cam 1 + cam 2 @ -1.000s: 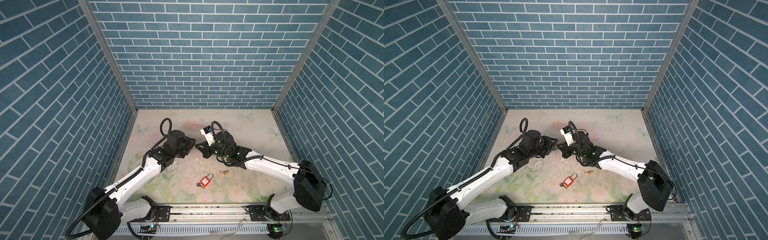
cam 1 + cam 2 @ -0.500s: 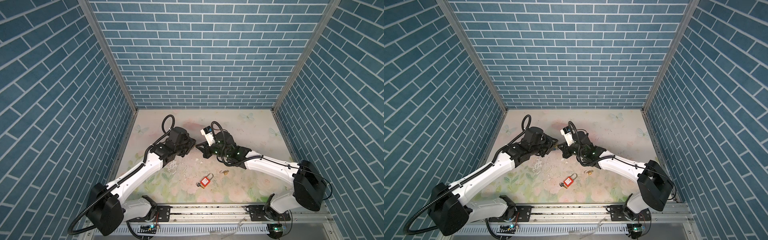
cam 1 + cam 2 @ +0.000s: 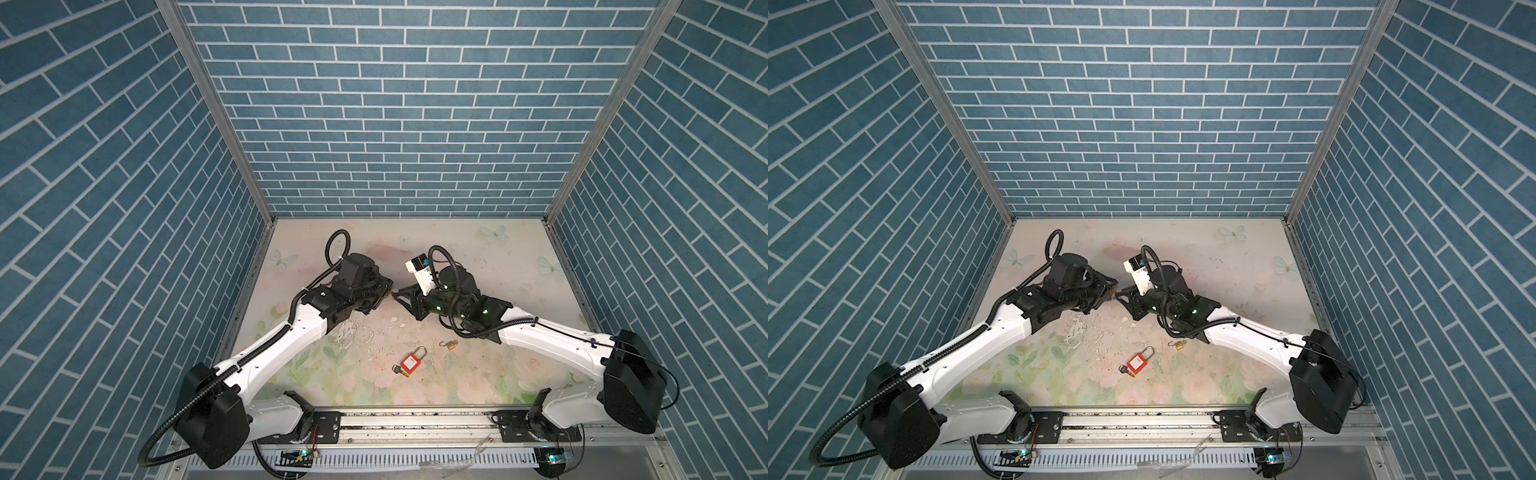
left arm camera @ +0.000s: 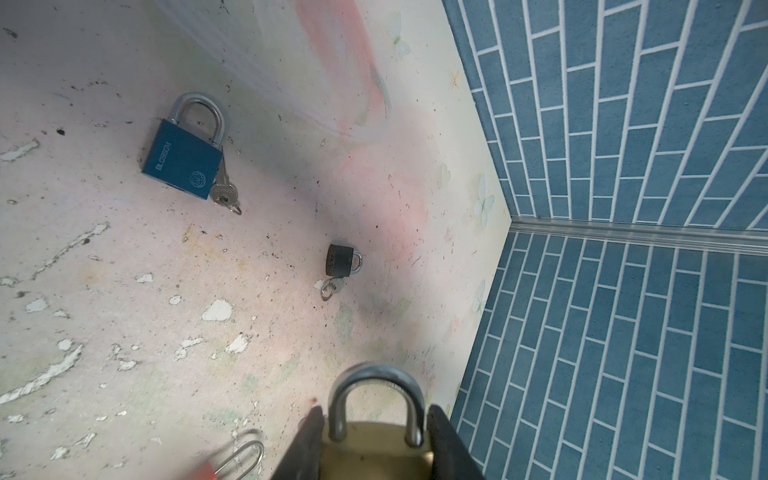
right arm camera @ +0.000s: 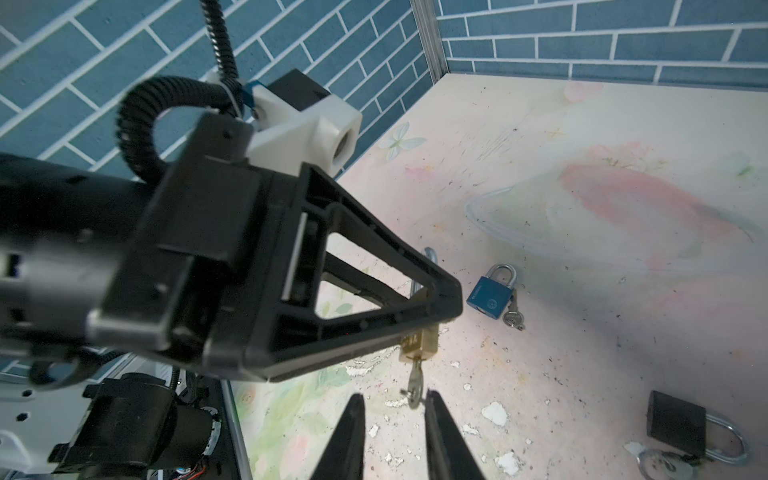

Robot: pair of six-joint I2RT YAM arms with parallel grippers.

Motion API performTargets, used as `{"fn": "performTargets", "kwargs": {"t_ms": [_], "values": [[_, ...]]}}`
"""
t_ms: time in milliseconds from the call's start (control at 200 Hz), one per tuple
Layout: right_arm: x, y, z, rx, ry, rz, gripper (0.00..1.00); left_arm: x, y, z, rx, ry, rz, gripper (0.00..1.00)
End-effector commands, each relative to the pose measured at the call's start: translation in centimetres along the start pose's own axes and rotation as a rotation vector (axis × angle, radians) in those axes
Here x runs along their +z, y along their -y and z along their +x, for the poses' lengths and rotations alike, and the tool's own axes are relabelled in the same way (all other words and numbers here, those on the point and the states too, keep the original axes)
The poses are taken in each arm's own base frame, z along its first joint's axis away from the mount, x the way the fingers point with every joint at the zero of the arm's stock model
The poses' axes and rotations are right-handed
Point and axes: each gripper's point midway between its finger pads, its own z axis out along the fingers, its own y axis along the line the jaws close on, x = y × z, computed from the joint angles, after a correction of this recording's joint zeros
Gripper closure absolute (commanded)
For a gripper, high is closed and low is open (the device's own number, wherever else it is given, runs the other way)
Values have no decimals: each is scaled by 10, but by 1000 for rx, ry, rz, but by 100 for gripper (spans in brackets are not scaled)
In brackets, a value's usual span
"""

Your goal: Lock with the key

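Left tool (image 4: 376, 412) is clamped on a brass padlock (image 4: 374, 451) with a silver steel shackle. One black finger presses each side of the body, and the shackle stands out past the fingertips. In the left wrist view both shackle legs run down to the body.

In both top views this tool is held above the pale floral table (image 3: 478, 374), around the middle of it, and it points straight at the right tool (image 5: 392, 397), almost tip to tip.

From the end of the brass body opposite the shackle a small silver key (image 5: 414, 380) sticks out toward the right tool. In the right wrist view that tool's two black fingers (image 5: 353, 436) stand parted with a clear gap. The key's head and its little ring lie just at the mouth of the gap, close against one fingertip. I cannot tell whether that fingertip touches the key, and the other finger is clear of it, so the right tool has hold of nothing.

Below the two tools a blue rectangular padlock (image 4: 183, 160) and a small black padlock (image 4: 340, 259) lie flat on the table, apart from each other.

Nearer the front rail, well apart from both tools, a red padlock (image 3: 410, 363) lies flat. A tiny brass-coloured lock (image 3: 450, 344) with its hook swung open lies just beside the right arm.
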Motion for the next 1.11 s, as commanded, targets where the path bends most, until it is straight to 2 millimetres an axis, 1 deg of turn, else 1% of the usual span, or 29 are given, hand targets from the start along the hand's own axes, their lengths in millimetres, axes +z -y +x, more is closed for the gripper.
{"fn": "performTargets", "kwargs": {"t_ms": [0, 210, 315, 470, 600, 720, 830, 965, 1025, 1100], "values": [[-5, 3, -4, -9, 26, 6, 70, -5, 17, -4, -5, 5, 56, 100], [1, 5, 7, -27, -4, -2, 64, -4, 19, -1, -24, -11, 66, 100], [3, 4, 10, -44, -10, -14, 64, -4, 20, -2, -27, -13, 70, 100], [6, 2, 7, -62, -8, -25, 66, -3, 19, 0, -34, -21, 73, 100], [11, 1, 10, -62, -22, -40, 66, -3, 19, 0, -37, -24, 76, 100], [16, -1, 11, -62, -28, -49, 70, -3, 20, 0, -37, -23, 78, 100], [17, -1, 10, -64, -29, -46, 80, -2, 19, 1, -38, -25, 77, 100], [17, 1, 7, -65, -23, -33, 82, -2, 18, 1, -39, -24, 75, 100], [16, 2, 6, -63, -20, -25, 80, -1, 17, 1, -39, -26, 74, 100], [15, 2, 3, -61, -13, -20, 73, 0, 16, 2, -38, -29, 74, 100]]}}
